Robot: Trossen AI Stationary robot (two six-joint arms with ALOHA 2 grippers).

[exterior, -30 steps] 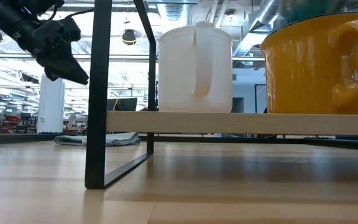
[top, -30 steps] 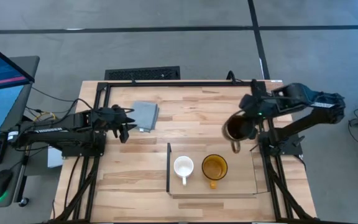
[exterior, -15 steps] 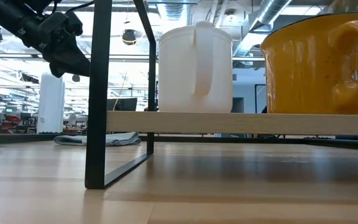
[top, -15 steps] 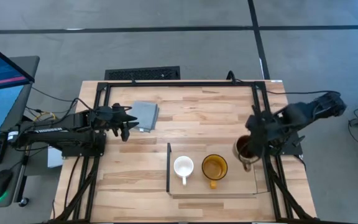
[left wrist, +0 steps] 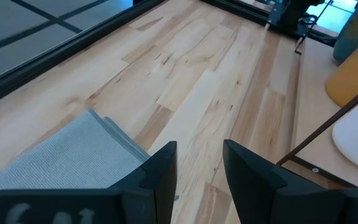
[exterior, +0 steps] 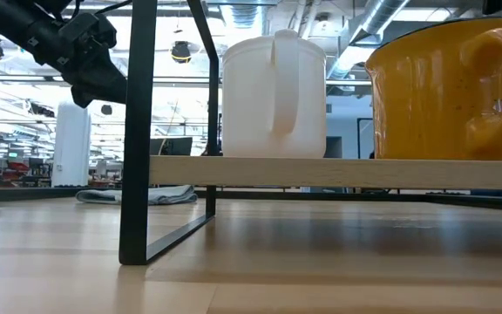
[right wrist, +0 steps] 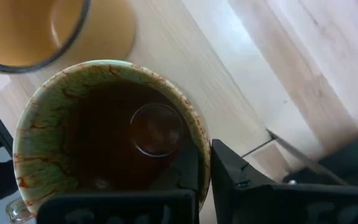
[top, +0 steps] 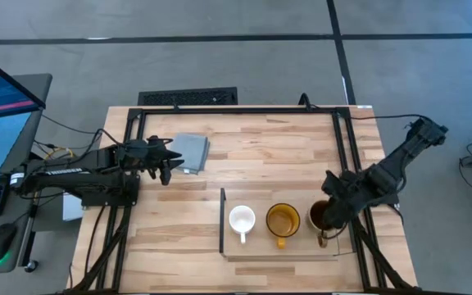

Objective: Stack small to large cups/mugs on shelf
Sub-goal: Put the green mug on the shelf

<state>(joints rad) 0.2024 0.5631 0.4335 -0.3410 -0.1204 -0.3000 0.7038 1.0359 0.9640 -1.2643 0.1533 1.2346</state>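
With the right claw (top: 328, 215) pinching the rim of the brown-lined mug (top: 321, 215) over the shelf's (top: 301, 250) right end, apparently just beside the amber mug (top: 283, 220), lower it level before releasing.

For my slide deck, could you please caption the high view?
Right gripper holds the dark-lined mug over the shelf beside the yellow mug and white mug.

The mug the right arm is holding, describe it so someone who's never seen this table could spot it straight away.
Find the light-wood shelf at the near edge of the table. Three mugs line up on it: white mug, yellow mug, then the third mug at the far right end, the right gripper shut on its rim. It alone is dark brown inside, with a greenish lip.
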